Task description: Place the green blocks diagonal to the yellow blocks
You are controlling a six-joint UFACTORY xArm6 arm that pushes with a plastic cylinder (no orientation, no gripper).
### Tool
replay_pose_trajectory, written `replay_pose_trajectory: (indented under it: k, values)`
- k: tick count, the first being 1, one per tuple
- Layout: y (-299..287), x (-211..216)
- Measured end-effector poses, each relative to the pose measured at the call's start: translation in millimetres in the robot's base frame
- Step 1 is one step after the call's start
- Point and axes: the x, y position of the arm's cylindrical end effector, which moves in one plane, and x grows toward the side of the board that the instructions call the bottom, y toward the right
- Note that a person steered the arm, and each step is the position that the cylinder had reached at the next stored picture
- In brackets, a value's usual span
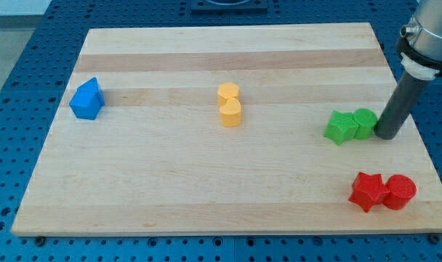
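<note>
Two green blocks sit touching at the view's right: a star-like one (pixel 341 126) and a round one (pixel 364 123) to its right. Two yellow blocks stand touching near the board's middle, a hexagon-like one (pixel 228 93) above a heart-shaped one (pixel 231 113). My tip (pixel 386 135) rests on the board right against the round green block's right side. The dark rod rises from it toward the view's top right.
Two blue blocks (pixel 86 100) sit touching at the view's left. A red star (pixel 368 191) and a red cylinder (pixel 399 192) sit touching at the bottom right. The wooden board (pixel 206 204) lies on a blue perforated table; its right edge is near my tip.
</note>
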Motion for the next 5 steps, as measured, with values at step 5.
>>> replay_pose_trajectory:
  k: [5]
  values:
    - [-79.3, -10.9]
